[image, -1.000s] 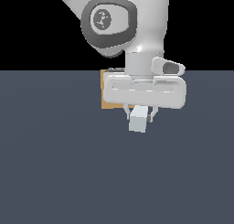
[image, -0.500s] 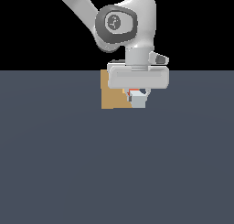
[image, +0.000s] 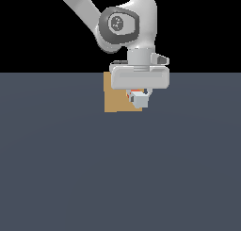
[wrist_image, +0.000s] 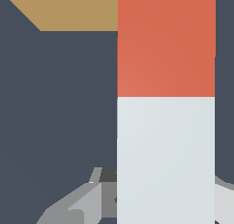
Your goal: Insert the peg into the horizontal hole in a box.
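Honestly most of the interesting stuff is hidden right now. The hole isn't visible from either camera: the arm's wide pale hand hangs right in front of the tan box, covering its upper edge and the corner at about 2 o'clock. So only a plain tan face shows, sitting on the dark grey worktop up near the far edge.

The peg is mostly swallowed too. From the outside camera you just get the pale grey end poking toward you under the hand, with a thin sliver of red-orange behind it, overlapping the box's corner at roughly 4 o'clock. Can't tell from there whether the tip touches the box or just sits in front of it.

The wrist camera is way clearer about the grip: the peg runs down the frame right of centre, grey half near the camera, red-orange half pointing away, and the fingers are clamped against both of its sides. So the hand is closed around the peg. The far red end is cut off by the frame edge, with a strip of the box showing just beside it.
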Available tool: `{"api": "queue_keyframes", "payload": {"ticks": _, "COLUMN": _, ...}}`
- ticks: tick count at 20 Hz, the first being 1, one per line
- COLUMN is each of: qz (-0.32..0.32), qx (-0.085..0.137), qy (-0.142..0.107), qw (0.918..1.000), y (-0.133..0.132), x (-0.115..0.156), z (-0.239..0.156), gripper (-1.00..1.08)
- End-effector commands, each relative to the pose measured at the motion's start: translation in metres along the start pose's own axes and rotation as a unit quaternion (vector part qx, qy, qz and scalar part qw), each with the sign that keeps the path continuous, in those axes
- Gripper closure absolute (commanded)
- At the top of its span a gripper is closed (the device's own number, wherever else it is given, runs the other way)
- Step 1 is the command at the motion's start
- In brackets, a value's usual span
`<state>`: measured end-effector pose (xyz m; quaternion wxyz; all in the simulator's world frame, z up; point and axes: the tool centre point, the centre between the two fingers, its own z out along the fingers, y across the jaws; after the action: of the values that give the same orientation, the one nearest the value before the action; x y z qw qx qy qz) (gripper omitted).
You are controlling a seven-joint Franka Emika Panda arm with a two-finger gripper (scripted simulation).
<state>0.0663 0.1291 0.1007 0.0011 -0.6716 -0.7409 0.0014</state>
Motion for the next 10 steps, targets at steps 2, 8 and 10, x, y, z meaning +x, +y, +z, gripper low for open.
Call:
{"api": "queue_keyframes", "payload": {"ticks": 2, "qz": 0.0, "qx": 0.0, "qy": 0.0, "qw": 1.0, "y": 0.0, "x": -0.0004, "z": 0.0, "gripper": 1.08}}
{"api": "queue_keyframes", "payload": {"ticks": 8, "qz": 0.0, "qx": -0.001, "qy": 0.0, "qw": 1.0, "y": 0.0008, "x": -0.0012, "z": -0.0019, "gripper": 1.08}}
{"api": "queue_keyframes", "payload": {"ticks": 10, "qz": 0.0, "qx": -0.001, "qy": 0.0, "qw": 1.0, "y": 0.0007, "x": 0.0007, "z": -0.0019, "gripper": 1.08}}
